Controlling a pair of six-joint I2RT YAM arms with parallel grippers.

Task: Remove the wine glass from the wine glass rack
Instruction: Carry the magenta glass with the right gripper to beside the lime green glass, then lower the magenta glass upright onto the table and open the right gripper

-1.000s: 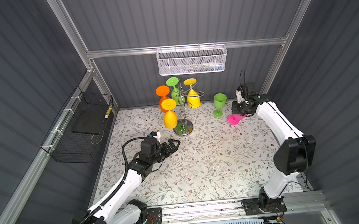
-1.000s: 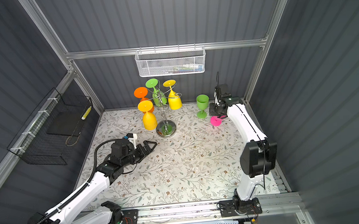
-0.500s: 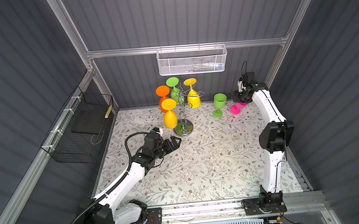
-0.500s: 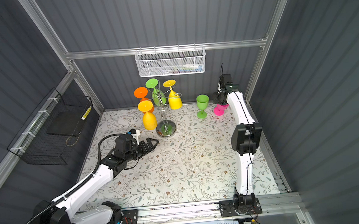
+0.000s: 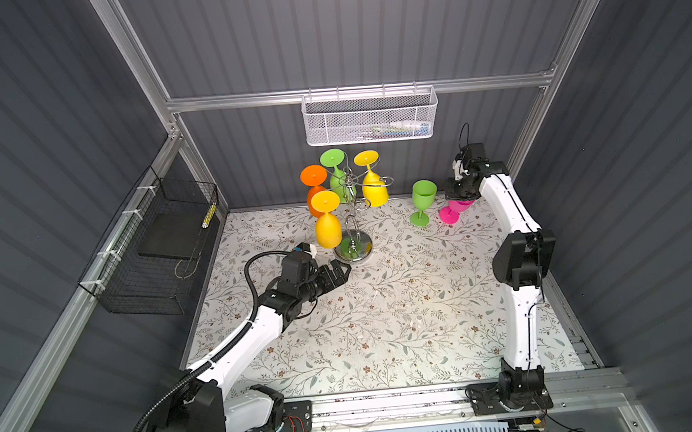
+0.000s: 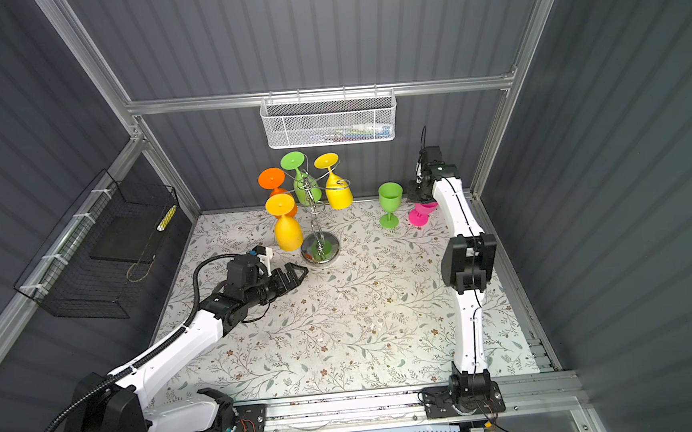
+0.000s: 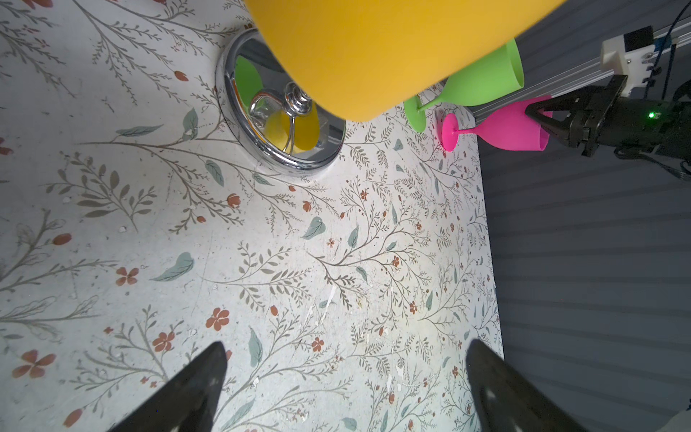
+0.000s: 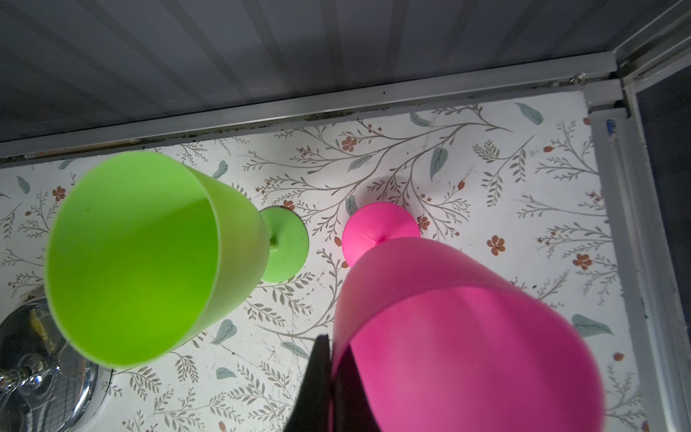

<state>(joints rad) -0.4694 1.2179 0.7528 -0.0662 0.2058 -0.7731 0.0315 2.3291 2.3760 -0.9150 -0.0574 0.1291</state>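
The chrome wine glass rack (image 5: 351,208) stands at the back left of the mat on its round base (image 7: 280,149). Orange, green and two yellow glasses hang from it upside down. My right gripper (image 8: 331,348) is shut on the rim of a pink wine glass (image 5: 456,208), one finger inside the bowl and one outside. That glass is tilted at the back right, off the rack; I cannot tell whether its foot touches the mat. My left gripper (image 5: 339,269) is open and empty, well above the mat, in front of the rack.
A green glass (image 5: 423,197) stands upright on the mat just left of the pink one. A white mesh basket (image 5: 371,117) hangs on the back wall and a black wire basket (image 5: 159,247) on the left wall. The back wall is close behind the right gripper.
The right arm carried the pink glass back toward the rear right corner, then held still. The left gripper crept a little closer to the rack's base, still open.
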